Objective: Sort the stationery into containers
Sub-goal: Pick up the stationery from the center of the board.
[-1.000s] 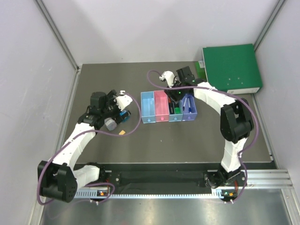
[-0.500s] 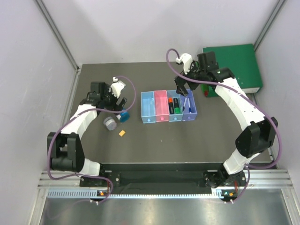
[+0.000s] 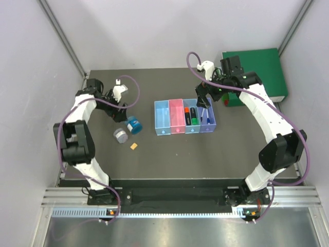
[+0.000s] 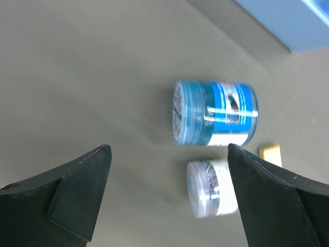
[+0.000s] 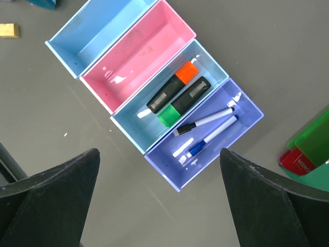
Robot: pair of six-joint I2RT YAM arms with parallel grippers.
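L gripper (image 4: 167, 154) wide open, empty, over blue tin (image 4: 216, 114), grey tin (image 4: 212, 188) & orange block (image 4: 270, 153) on table (image 3: 205, 149). R gripper (image 5: 159, 154) wide open, empty, above bins. Highlighters (image 5: 177, 95) in 2nd light-blue bin (image 5: 127, 124), pens (image 5: 208, 128) in purple bin (image 5: 241, 116).

Two black highlighters (image 5: 169, 90), orange and green caps, flat in light-blue translucent plastic bin (image 5: 131, 126); two thin white pens (image 5: 205, 121) in purple bin (image 5: 177, 172); blue round tin (image 3: 134, 124), grey round tin (image 3: 121, 135), tiny orange block (image 3: 133, 146) on table (image 3: 205, 149).

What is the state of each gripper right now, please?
Left gripper: open, holding nothing.
Right gripper: open, holding nothing.
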